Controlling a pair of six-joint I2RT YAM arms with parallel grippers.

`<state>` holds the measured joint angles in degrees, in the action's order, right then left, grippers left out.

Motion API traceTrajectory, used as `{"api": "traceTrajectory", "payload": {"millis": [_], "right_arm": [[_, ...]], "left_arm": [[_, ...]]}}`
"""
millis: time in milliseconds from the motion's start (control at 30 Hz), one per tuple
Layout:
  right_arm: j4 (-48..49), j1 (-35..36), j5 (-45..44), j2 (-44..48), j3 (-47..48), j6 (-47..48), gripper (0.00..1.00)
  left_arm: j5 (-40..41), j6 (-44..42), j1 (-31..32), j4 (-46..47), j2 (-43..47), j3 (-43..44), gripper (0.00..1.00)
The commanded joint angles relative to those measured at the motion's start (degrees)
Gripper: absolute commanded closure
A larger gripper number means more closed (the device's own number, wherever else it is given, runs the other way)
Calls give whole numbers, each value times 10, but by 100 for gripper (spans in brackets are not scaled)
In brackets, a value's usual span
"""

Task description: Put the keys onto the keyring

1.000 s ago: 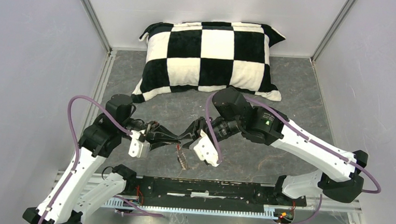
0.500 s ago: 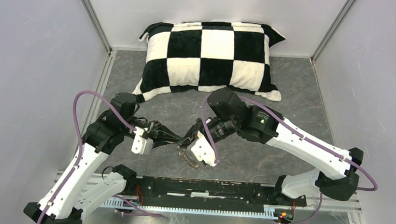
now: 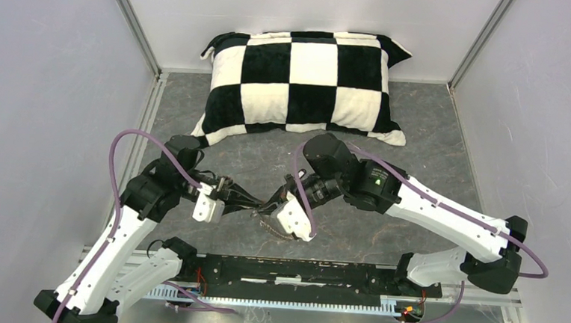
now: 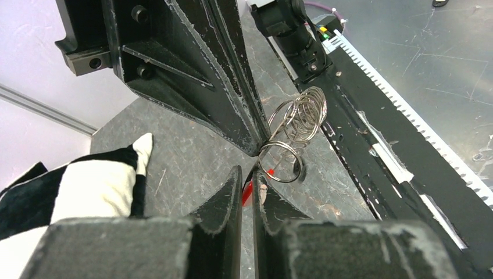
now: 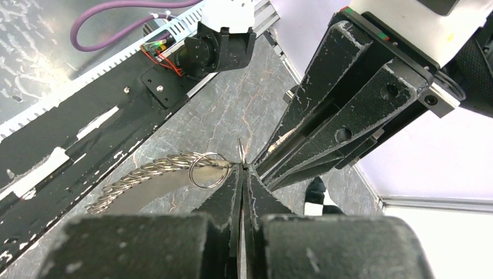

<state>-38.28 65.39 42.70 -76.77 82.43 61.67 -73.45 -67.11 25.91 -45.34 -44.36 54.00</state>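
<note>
Pincers of both arms meet tip to tip at lower centre of the top view, above the grey stone-patterned bench (image 3: 418,140). The left pincer (image 4: 247,187) is clenched, with the bright red sleeve (image 4: 247,193) of the thin silvery coiled-wire keyring (image 4: 299,119) caught between its black fingers at the bottom of its own view. From there the coil rises toward centre frame, with a small round wire loop (image 4: 281,161) at its near end. The right pincer (image 5: 241,181) is also clenched, pinching the keyring where that loop reaches its fingertips. A thin silvery tip (image 5: 239,150) pokes up between them; whether it is a key blade cannot be told. In the right wrist view the coil arcs away to the lower left over the grey bench. A black-and-white chequered pillow (image 3: 310,80) lies at upper centre of the top view, well apart from the arms.
</note>
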Motion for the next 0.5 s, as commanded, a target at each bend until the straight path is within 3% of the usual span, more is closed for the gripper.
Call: {"api": "traceTrajectory", "payload": {"millis": [0,100,233,333,467], "right_arm": [[52,10,7,16,-66,-73,100],[118,10,-14,40,-111,-128,100],[181,8,-42,73,-170,-178,100],[213,8,-56,91,-197,-202,100],[241,4,-68,103,-213,-222,100]], "left_arm": [[-1,-9,1,47,4,20,88],[14,-15,0,45,9,20,84],[51,-20,0,44,27,16,57],[80,-23,0,43,50,4,45],[100,-73,1,-12,60,3,42]]}}
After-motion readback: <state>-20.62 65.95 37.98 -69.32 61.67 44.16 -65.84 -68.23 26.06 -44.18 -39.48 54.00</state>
